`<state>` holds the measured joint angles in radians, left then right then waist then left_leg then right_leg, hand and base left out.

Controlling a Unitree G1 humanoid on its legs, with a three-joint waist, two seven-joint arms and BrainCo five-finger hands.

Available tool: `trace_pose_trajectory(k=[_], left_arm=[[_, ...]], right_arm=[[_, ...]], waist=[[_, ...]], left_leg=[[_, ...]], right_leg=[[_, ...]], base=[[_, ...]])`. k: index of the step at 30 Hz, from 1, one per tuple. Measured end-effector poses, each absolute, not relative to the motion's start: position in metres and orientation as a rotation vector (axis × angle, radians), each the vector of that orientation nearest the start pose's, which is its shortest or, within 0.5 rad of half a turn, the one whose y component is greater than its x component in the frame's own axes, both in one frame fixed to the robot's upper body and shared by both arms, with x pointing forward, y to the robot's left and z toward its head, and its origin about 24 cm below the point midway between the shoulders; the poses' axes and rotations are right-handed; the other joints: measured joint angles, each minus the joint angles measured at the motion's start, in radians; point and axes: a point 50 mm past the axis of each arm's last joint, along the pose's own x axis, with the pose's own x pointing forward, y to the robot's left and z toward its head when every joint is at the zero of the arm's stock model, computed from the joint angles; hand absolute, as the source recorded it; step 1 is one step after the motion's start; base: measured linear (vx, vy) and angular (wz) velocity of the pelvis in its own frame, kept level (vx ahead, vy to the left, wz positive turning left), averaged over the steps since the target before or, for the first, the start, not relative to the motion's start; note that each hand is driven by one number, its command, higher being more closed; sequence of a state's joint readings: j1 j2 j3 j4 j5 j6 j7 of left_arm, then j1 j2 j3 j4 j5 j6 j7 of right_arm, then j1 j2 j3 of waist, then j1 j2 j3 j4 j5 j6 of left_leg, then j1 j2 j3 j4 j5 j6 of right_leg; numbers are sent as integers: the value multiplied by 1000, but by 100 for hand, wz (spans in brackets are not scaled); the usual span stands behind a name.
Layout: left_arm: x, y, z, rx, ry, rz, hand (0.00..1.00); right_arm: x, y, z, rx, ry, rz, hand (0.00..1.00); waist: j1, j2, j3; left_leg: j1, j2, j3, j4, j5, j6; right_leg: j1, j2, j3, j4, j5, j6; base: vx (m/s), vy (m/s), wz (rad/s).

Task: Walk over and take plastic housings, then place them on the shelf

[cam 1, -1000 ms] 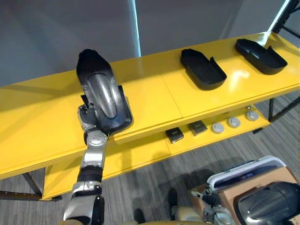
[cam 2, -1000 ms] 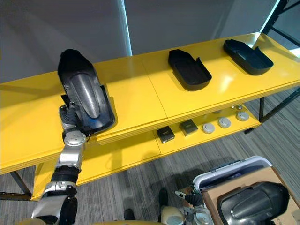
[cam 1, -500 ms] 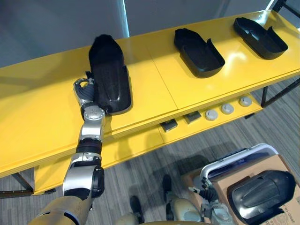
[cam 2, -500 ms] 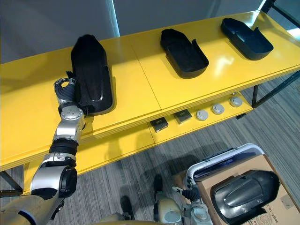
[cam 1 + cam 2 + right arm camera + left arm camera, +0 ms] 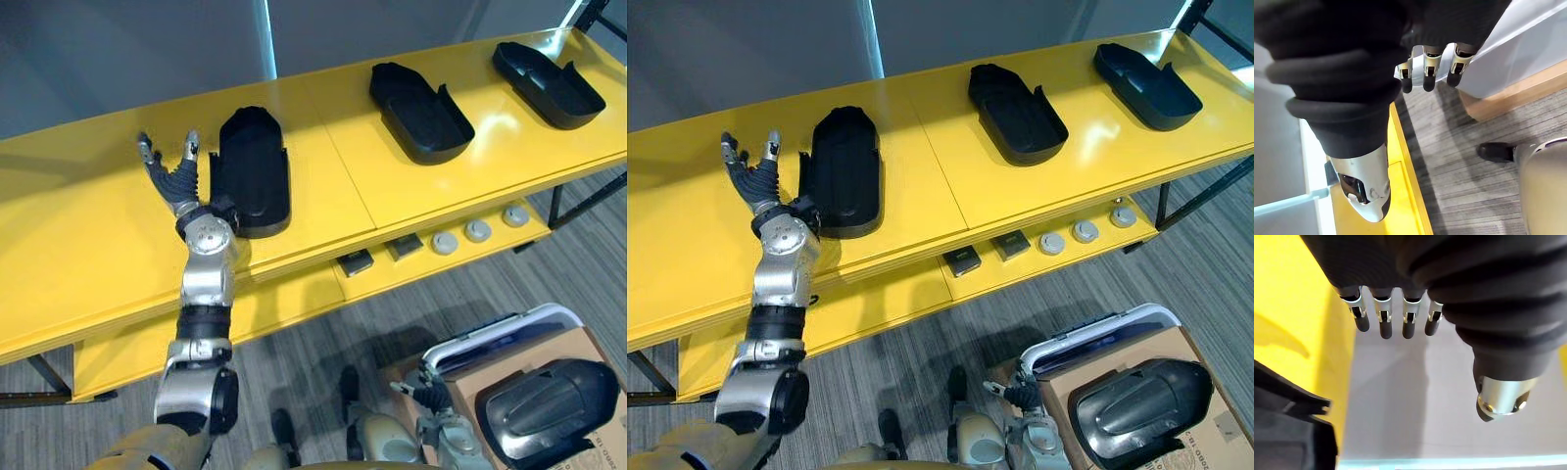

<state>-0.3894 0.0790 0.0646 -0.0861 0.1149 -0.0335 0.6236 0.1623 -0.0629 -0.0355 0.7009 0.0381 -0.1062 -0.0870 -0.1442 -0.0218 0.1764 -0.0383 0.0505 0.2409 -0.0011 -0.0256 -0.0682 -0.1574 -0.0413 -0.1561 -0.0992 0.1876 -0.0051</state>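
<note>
**A:** How is the left arm held?

**B:** It rises from the lower left across the front edge of the yellow shelf [image 5: 78, 245], with the forearm almost straight. The left hand [image 5: 176, 181] sits over the top board, its fingers straight and fanned apart, holding nothing.

**A:** And the other one?

**B:** The right hand [image 5: 1425, 66] hangs low above the grey floor [image 5: 313, 362], its fingers loose and straight, also empty.

**A:** What else is around?

**B:** A cardboard box [image 5: 554, 354] stands at the lower right, with a white bin [image 5: 500, 338] against it. On the lower board, under the top one, lie two dark square parts [image 5: 356, 262] and three grey discs [image 5: 477, 231] in a row.

**A:** Where are the housings?

**B:** Three lie on the top board, well apart. The nearest housing [image 5: 252, 171] is just beside the left hand, though I cannot tell whether they touch. The middle housing [image 5: 419, 113] and the far housing [image 5: 547, 83] are off to the right. A fourth housing [image 5: 549, 416] lies in the box.

**A:** What do they look like?

**B:** They are black, long and rounded at one end. The three on the shelf lie hollow side up with raised rims. The boxed one shows a glossy domed back.
</note>
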Motion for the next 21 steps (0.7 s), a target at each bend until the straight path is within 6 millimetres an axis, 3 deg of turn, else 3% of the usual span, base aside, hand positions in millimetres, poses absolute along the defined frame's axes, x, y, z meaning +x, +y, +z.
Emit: trace_pose_trajectory(k=[3,10,21], left_arm=[[277,171,153,191,-536,544,100],[253,166,103,394,-373,452,100],[261,146,60,580,-223,249,100]], right_arm=[[135,-190,-126,-28,770,-207,0],[131,-193,-129,-21,784,-223,0],[132,-186,-130,-8,791,-210,0]], waist=[[9,5,2],[44,17,1],[48,17,0]], left_leg=[[-1,0,-5,-2,-1,-1],[5,1,-22,-8,0,-1],[9,0,-21,-20,3,0]], right_leg=[[1,0,-3,0,-6,8],[14,-1,-20,0,-11,13],[10,-1,-24,-1,-14,18]], base=[[-3,13,3],[6,24,8],[21,29,0]])
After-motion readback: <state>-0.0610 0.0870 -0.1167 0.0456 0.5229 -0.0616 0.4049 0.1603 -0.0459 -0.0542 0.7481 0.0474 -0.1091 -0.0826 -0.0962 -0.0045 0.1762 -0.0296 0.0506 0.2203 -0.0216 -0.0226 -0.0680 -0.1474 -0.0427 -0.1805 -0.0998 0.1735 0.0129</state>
